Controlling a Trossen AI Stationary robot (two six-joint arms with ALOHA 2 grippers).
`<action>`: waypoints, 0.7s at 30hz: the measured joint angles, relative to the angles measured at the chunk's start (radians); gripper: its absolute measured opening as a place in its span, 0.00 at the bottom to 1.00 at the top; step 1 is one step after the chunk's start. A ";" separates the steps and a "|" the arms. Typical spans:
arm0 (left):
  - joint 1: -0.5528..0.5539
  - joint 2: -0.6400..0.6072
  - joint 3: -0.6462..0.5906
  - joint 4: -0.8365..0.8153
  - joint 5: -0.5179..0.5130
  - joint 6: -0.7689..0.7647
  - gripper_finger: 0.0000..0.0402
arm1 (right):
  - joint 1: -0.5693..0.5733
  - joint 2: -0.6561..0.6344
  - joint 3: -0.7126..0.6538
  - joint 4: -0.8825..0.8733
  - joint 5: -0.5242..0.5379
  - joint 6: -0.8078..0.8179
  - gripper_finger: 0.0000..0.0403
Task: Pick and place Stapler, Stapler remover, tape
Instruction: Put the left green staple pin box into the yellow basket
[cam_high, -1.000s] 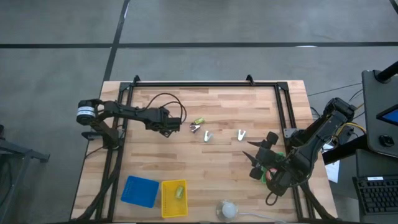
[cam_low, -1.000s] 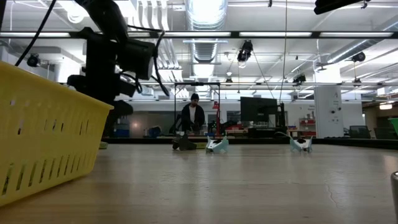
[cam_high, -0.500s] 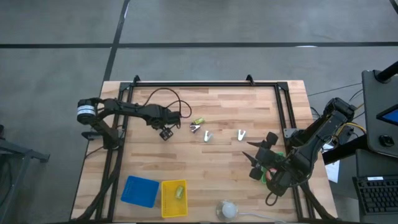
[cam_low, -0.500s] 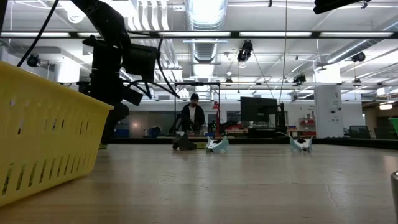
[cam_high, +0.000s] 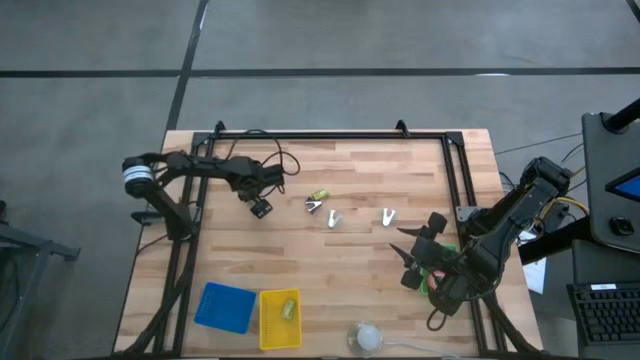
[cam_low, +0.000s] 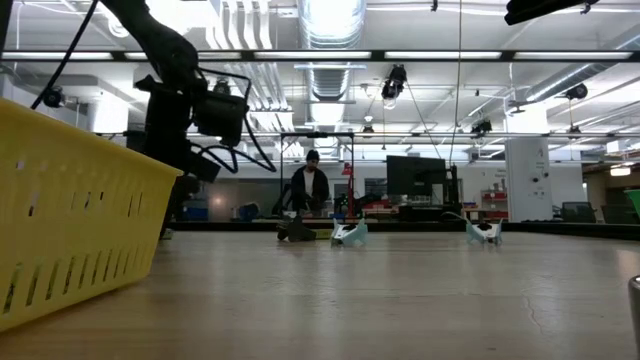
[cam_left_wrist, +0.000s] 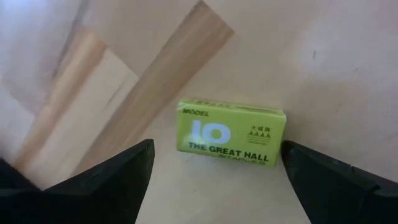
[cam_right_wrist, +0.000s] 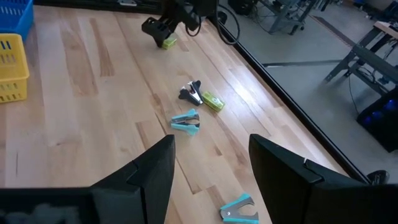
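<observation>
My left gripper (cam_high: 261, 208) hangs open over the table's left half, fingers pointing down. A small green box (cam_left_wrist: 230, 134) lies flat on the wood below it, between the two fingers and apart from them; the right wrist view shows the box (cam_right_wrist: 168, 42) too. Near the middle lie a second small green item (cam_high: 318, 195), a dark staple remover (cam_high: 313, 206) and two pale teal staple removers (cam_high: 333, 218) (cam_high: 387, 216). My right gripper (cam_high: 405, 255) waits open by the right edge. No tape rolls are in view.
A blue basket (cam_high: 225, 306) and a yellow basket (cam_high: 279, 320) with a green item inside stand at the near edge. A whitish round thing (cam_high: 367, 337) sits beside them. A black frame (cam_high: 330, 137) runs along the far and side edges. A person stands in the room behind.
My left arm has come down slightly. Its gripper has shifted slightly left and tipped from reaching rightward to pointing down at the table. My right arm has kept still.
</observation>
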 joint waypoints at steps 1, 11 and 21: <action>0.003 -0.002 -0.009 0.014 0.005 0.007 0.88 | 0.000 0.000 0.000 0.000 0.000 -0.001 0.50; 0.005 -0.003 -0.034 0.072 0.036 0.066 0.87 | 0.000 0.000 0.000 0.000 0.000 -0.009 0.50; 0.007 -0.001 -0.068 0.115 0.061 0.068 0.83 | -0.001 0.000 0.000 0.003 0.001 -0.014 0.50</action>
